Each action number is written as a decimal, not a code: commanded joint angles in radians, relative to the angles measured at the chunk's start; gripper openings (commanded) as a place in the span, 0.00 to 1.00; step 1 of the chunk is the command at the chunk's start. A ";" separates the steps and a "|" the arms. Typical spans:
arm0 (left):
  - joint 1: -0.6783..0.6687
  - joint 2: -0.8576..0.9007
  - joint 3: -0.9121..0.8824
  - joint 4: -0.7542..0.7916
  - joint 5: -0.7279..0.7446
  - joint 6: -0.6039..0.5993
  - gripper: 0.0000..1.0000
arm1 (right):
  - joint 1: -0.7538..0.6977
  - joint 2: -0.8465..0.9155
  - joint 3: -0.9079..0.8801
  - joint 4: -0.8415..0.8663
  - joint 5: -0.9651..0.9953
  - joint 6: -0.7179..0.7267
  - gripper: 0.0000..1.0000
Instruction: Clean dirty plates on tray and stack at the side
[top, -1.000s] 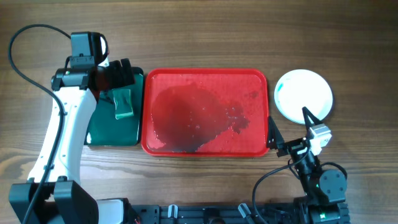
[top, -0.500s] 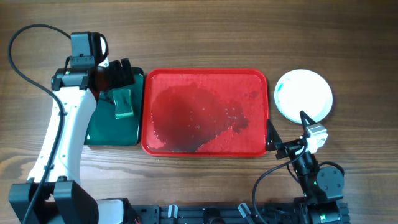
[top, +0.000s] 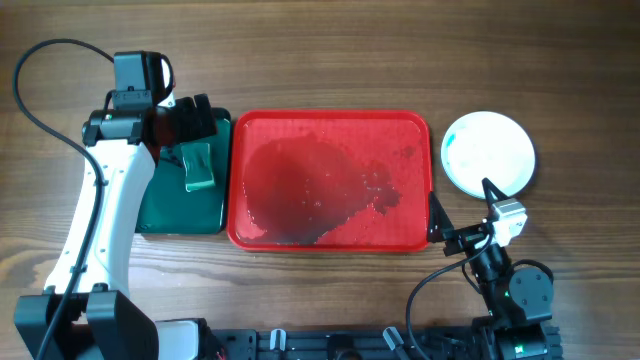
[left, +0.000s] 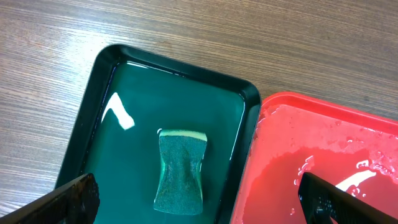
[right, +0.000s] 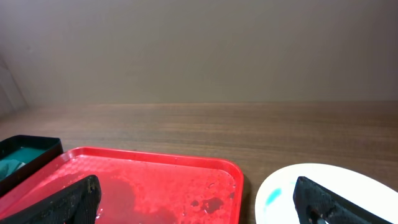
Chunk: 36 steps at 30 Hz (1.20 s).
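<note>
Overhead shot has the plates (top: 488, 152) parked on the table (top: 330, 60) just right of the red tray (top: 400, 130), up by its top right corner. From above they read as 1 white disc, so I can't tell how many are stacked there. Red tray has 0 plates on it, just a puddle (top: 300, 195) across its middle.

Only change over the last second: right gripper (top: 460, 205) has sunk a bit, still by the red tray's bottom right corner. Its claws are spread wide and hold nothing, and the right wrist cam agrees. To me that reads as a pause after the last drop, so the job looks basically done. 1 niggle: there's a teal smear (top: 449, 143) on the top plate's tray-side edge, so maybe not spotless.

Hard against the red tray's left side sits the green tray (top: 160, 210) with the sponge (top: 198, 168) lying in it. Left gripper (left: 205, 199) hovers over that, claws wide apart and empty, hasn't budged. Nothing blocks either arm, but if another wipe is needed the sponge is on the far side of the red tray from the plates
</note>
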 joint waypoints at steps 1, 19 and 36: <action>-0.020 -0.126 0.006 -0.014 0.004 0.002 1.00 | 0.004 -0.012 -0.001 0.005 0.019 -0.017 1.00; -0.074 -1.168 -0.869 0.667 0.013 0.001 1.00 | 0.004 -0.012 -0.001 0.005 0.019 -0.017 1.00; -0.029 -1.520 -1.249 0.757 0.013 -0.029 1.00 | 0.004 -0.012 -0.001 0.005 0.019 -0.017 1.00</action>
